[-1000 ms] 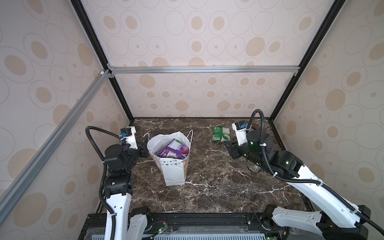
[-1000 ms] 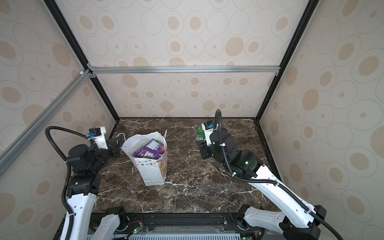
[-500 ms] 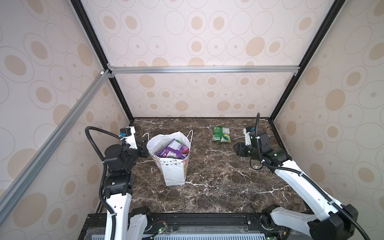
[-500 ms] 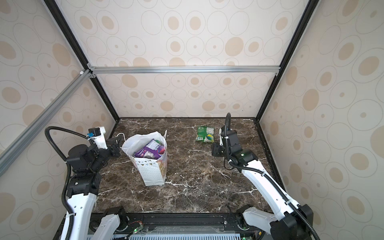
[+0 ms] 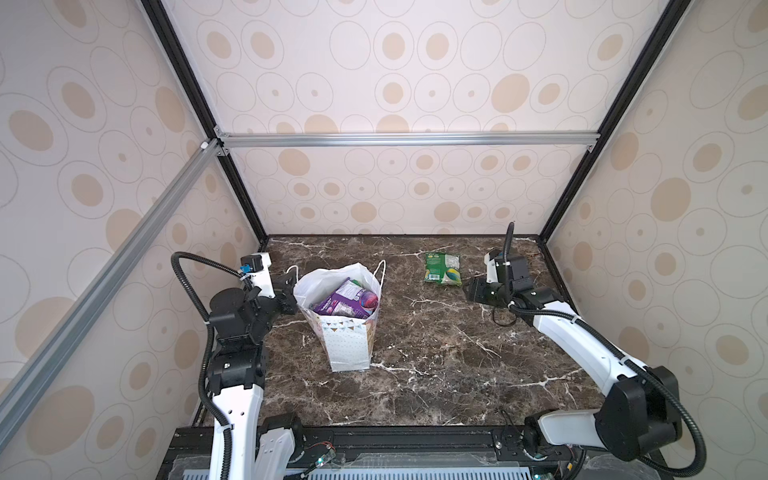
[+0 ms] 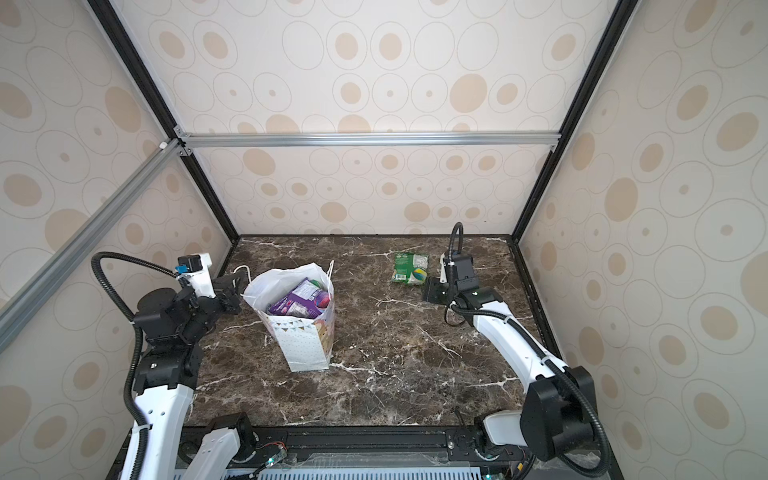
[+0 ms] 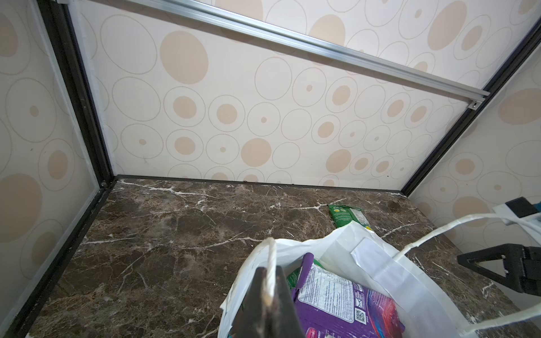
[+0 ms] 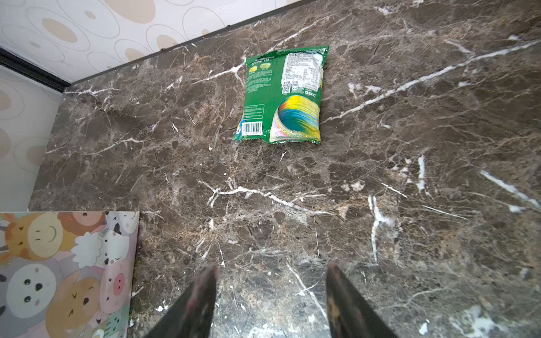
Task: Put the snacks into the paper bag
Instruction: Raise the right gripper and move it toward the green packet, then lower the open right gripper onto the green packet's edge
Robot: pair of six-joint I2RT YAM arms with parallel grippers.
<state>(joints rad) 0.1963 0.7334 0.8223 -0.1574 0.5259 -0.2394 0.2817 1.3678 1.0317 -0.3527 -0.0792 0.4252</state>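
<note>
Dark brown marble tabletop point(image 5: 436, 365), white-veined, lay bare at front; white paper bag point(image 5: 349, 347) stood upright left of centre, bunting band on front, cartoon animals on side, mouth open; purple packet point(image 5: 341, 300) sat topmost inside, other snacks beneath hard to tell apart; left gripper point(image 5: 291, 287) was pinched tight on cord handle point(image 7: 270, 263) of bag; right gripper point(image 8: 270, 292) hung low over marble, jaws parted, empty; green packet point(image 5: 443, 269) lay flat just beyond it, right of centre, well apart from bag; behind stood circle-patterned wallpaper point(image 5: 374, 195), black corner posts point(image 5: 245, 199), aluminium crossbar point(image 5: 407, 139).

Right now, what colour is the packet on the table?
Packet: green, rainbow swirl; best in right wrist view.
</note>
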